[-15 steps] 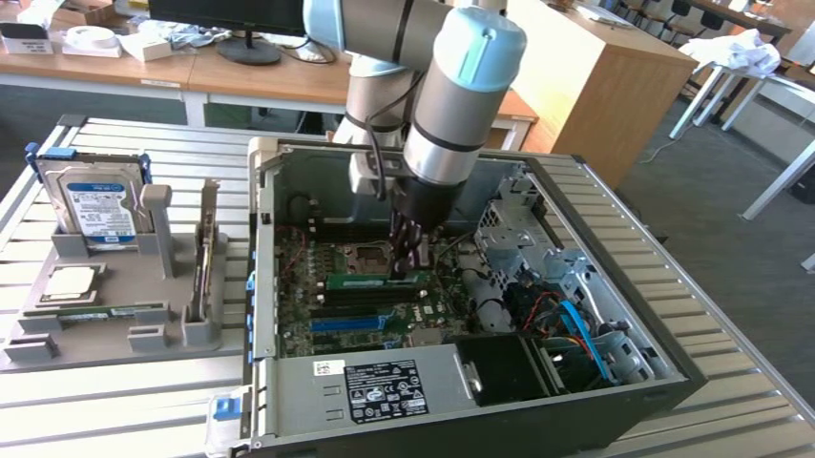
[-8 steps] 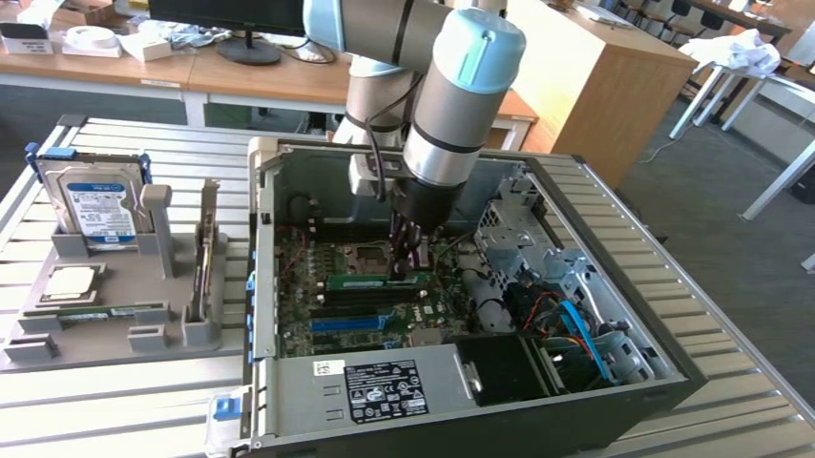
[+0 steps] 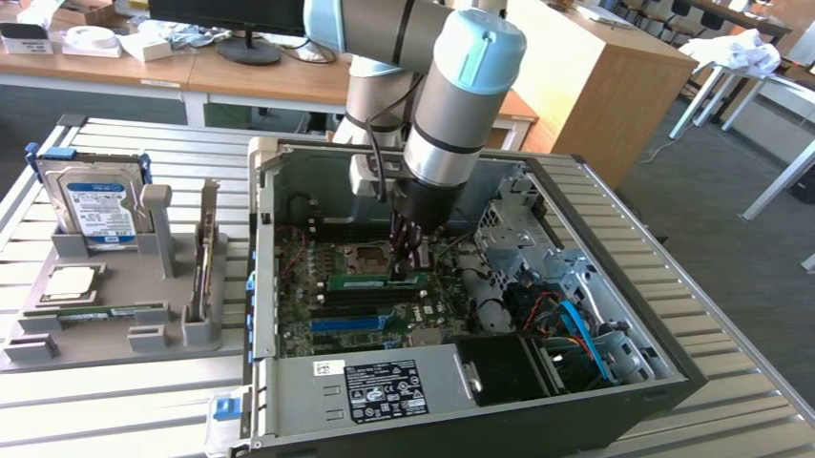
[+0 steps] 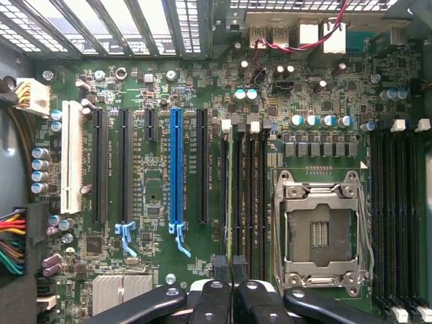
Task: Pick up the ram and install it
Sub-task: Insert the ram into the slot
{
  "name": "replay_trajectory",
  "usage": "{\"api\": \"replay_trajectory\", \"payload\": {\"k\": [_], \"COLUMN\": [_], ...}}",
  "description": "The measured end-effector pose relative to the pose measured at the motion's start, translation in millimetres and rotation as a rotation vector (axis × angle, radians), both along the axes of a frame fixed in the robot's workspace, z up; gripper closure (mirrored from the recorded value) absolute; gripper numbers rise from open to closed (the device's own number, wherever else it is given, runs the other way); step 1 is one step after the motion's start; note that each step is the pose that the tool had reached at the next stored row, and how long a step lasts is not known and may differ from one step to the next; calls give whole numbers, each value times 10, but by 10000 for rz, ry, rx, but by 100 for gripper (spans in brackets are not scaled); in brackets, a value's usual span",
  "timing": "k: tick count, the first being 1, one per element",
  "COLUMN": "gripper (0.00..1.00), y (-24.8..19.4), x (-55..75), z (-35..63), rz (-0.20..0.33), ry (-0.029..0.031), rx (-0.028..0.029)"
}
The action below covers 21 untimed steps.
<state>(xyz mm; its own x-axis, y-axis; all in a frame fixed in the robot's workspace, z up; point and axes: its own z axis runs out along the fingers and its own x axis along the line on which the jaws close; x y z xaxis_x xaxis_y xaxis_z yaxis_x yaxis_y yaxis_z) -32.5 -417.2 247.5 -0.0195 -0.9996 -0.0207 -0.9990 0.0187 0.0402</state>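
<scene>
One ram (image 3: 374, 281) is clamped in your claw (image 3: 409, 271) at the memory slots (image 4: 250, 196) beside the empty processor socket (image 4: 322, 233), so any tilt or offset could, I'd judge, jam it against a slot edge.

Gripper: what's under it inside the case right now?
The ram, edge-on between the gripper's shut fingers, stands over the black memory slots beside the empty processor socket. Whether its bottom edge is seated is hidden by the ram itself.
</scene>
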Motion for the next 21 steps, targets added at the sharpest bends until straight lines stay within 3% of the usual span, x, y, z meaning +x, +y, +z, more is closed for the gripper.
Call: {"api": "replay_trajectory", "payload": {"k": [21], "gripper": [88], "y": [-1], "x": [0], "z": [-86], "rz": [111], "ry": [-3], "rx": [-2]}}
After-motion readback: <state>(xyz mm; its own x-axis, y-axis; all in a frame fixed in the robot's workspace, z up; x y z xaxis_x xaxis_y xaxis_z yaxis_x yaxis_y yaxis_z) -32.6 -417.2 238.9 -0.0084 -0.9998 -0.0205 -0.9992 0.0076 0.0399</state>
